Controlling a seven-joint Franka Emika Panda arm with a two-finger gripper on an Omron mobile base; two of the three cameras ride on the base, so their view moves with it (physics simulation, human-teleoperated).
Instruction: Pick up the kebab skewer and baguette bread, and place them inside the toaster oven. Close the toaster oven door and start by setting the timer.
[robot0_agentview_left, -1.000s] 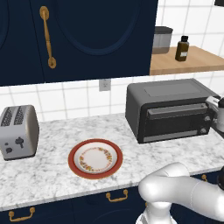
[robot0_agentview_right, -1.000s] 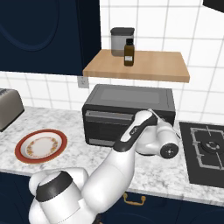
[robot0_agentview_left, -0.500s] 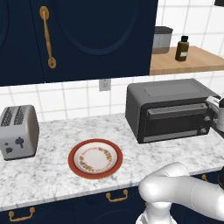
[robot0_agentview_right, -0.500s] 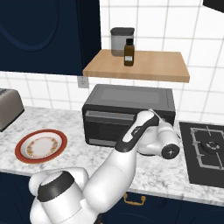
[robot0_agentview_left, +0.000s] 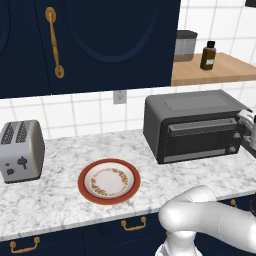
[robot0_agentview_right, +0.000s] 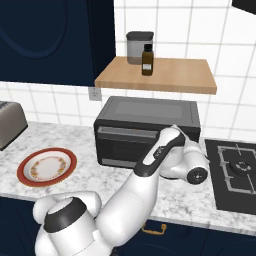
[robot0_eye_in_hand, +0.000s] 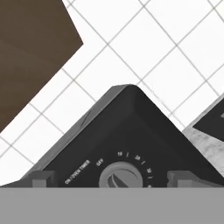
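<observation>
The dark grey toaster oven (robot0_agentview_left: 195, 125) (robot0_agentview_right: 145, 125) stands at the back of the marble counter. Its door (robot0_agentview_left: 200, 139) (robot0_agentview_right: 125, 145) is closed, handle bar along the top. My gripper (robot0_agentview_left: 247, 129) hovers at the oven's right end, in front of the knobs (robot0_agentview_left: 236, 135). In the hand view the gripper (robot0_eye_in_hand: 111, 178) is open, its two fingertips (robot0_eye_in_hand: 42, 178) standing either side of the timer knob (robot0_eye_in_hand: 120, 176), apart from it. The knob's dial is marked OFF and with minutes. The kebab skewer and baguette bread are out of view. The red-rimmed plate (robot0_agentview_left: 85, 192) (robot0_agentview_right: 22, 175) holds nothing.
A silver two-slot toaster (robot0_agentview_left: 20, 150) (robot0_agentview_right: 10, 122) sits at the counter's left. Above the oven, a wooden shelf (robot0_agentview_right: 160, 75) carries a grey canister (robot0_agentview_right: 138, 47) and a brown bottle (robot0_agentview_right: 147, 60). A black stove top (robot0_agentview_right: 235, 175) lies right of my arm. Dark blue cabinets hang overhead.
</observation>
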